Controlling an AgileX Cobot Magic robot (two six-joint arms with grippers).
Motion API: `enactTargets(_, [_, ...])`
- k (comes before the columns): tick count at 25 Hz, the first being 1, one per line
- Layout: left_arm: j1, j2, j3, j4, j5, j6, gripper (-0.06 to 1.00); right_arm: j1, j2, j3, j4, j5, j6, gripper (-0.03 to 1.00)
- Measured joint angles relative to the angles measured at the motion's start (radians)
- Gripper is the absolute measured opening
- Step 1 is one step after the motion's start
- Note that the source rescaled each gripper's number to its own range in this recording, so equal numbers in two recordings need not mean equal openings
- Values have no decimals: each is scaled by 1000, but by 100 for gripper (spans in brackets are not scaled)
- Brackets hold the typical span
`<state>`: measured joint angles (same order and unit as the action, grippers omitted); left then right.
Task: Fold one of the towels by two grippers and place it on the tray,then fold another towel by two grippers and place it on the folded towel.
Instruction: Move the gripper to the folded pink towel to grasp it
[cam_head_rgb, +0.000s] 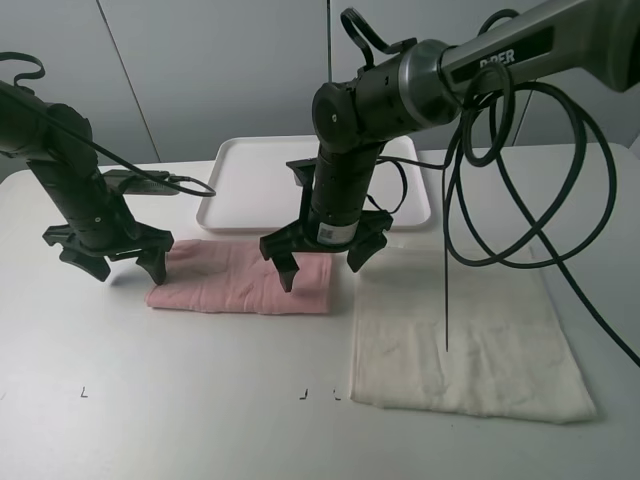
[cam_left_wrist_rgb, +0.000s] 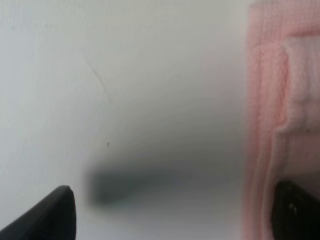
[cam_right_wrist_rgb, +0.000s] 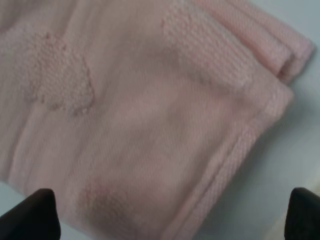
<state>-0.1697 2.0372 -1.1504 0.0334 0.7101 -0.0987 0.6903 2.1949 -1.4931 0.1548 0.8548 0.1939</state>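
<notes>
A pink towel (cam_head_rgb: 240, 279), folded into a strip, lies on the table in front of the white tray (cam_head_rgb: 250, 165). A cream towel (cam_head_rgb: 460, 335) lies flat to its right. My left gripper (cam_head_rgb: 128, 264) is open at the pink towel's left end, one finger over its edge; the left wrist view shows that edge (cam_left_wrist_rgb: 280, 125) beside bare table. My right gripper (cam_head_rgb: 322, 262) is open just above the pink towel's right end; the right wrist view shows the towel's edge between the fingertips (cam_right_wrist_rgb: 35, 215), with bare table beside it.
The tray stands at the back middle of the table. Black cables (cam_head_rgb: 480, 200) hang from the right arm over the cream towel. Small black marks (cam_head_rgb: 304, 394) sit near the table's front edge.
</notes>
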Motion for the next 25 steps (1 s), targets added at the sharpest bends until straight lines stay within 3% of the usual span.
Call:
enactTargets(12, [0,0,0,5,0,-2,100,0,61,-16,21,-13,9,93])
enactTargets(15, [0,0,0,6,0,-2,100,0,62,-16,21,-19,9,87])
enactTargets(18, [0,0,0,6,0,-2,100,0,62,-16,21,-34,11,69])
enactTargets(25, [0,0,0,8,0,-2,100,0,63,-16,21,-69,11,7])
